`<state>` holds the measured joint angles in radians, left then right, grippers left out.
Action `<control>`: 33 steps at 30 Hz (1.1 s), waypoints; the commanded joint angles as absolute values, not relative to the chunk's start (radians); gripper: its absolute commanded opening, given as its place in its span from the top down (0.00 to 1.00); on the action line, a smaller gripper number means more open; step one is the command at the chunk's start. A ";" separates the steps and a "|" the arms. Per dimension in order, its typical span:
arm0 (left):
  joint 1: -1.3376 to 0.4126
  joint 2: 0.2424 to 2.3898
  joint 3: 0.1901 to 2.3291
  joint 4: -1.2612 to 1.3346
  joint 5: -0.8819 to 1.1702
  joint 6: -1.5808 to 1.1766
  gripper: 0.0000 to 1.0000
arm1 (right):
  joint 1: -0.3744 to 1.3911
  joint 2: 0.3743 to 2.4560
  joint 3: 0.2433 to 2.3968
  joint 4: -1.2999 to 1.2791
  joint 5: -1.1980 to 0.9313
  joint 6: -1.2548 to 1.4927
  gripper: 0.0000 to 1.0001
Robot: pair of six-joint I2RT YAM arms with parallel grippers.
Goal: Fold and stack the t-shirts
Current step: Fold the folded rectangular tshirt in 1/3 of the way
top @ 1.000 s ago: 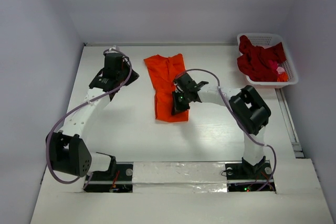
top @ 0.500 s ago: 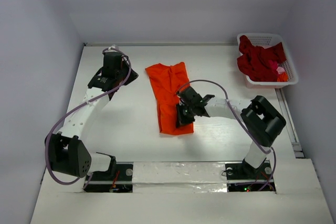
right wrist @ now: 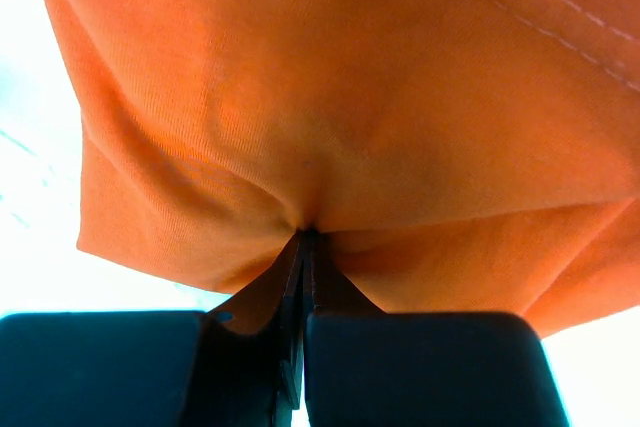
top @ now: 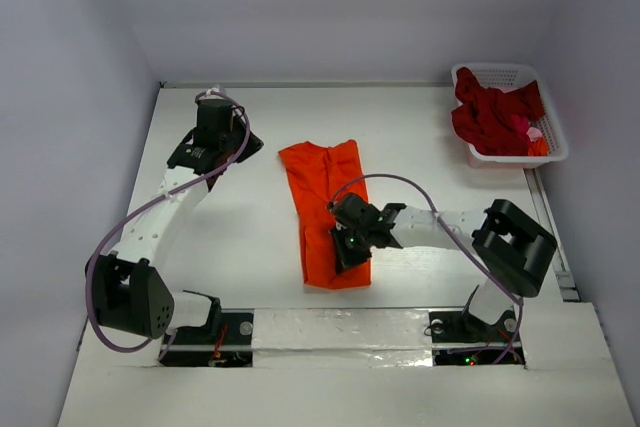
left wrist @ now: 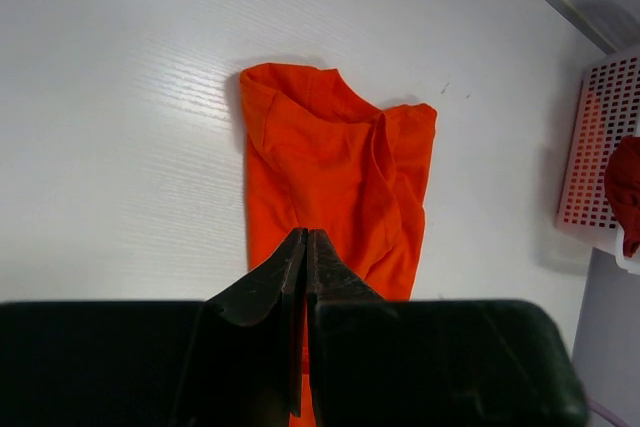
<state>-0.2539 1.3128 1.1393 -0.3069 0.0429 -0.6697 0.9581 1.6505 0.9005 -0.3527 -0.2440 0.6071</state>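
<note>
On the worktop (top: 240, 237), the right pincer (right wrist: 304, 239) pinches the orange t-shirt (top: 322, 197), seen close up. From above, dark red t-shirts (top: 490, 117) fill the basket (top: 503, 71). The left pincer (left wrist: 306, 247) is clenched and empty.

The orange shirt (top: 325, 212) is showing plain bright orange-red, with paler stitching running along a seam in the right wrist view. The bench (top: 250, 232) is showing white with a faint wood grain. The red shirts (top: 490, 117) are showing dark crimson, with a pink bit (top: 522, 128) peeking out. The basket (top: 505, 74) is showing white lattice. The left arm (top: 160, 212) and right arm (top: 445, 227) are showing white and black, with purple cables (top: 380, 176) trailing along them. The jaws are looking black.
</note>
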 commanded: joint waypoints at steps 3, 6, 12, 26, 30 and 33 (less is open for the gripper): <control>-0.253 1.267 1.143 -0.305 0.031 -0.660 1.00 | 0.980 1.574 0.913 -0.438 -0.155 0.621 1.00; -0.253 1.270 1.149 -0.307 0.035 -0.660 1.00 | 0.994 1.530 0.953 -0.483 -0.080 0.614 1.00; -0.253 1.279 1.175 -0.311 0.032 -0.658 1.00 | 0.994 1.453 1.061 -0.550 -0.003 0.575 1.00; -0.198 1.341 1.200 -0.238 0.110 -0.626 0.52 | 0.618 1.466 1.319 -0.496 -0.163 0.453 0.35; -0.164 1.417 1.193 -0.200 0.161 -0.609 0.37 | 0.506 1.583 1.397 -0.448 -0.207 0.434 0.08; -0.152 1.474 1.169 -0.140 0.211 -0.612 0.35 | 0.427 1.691 1.462 -0.402 -0.274 0.449 0.06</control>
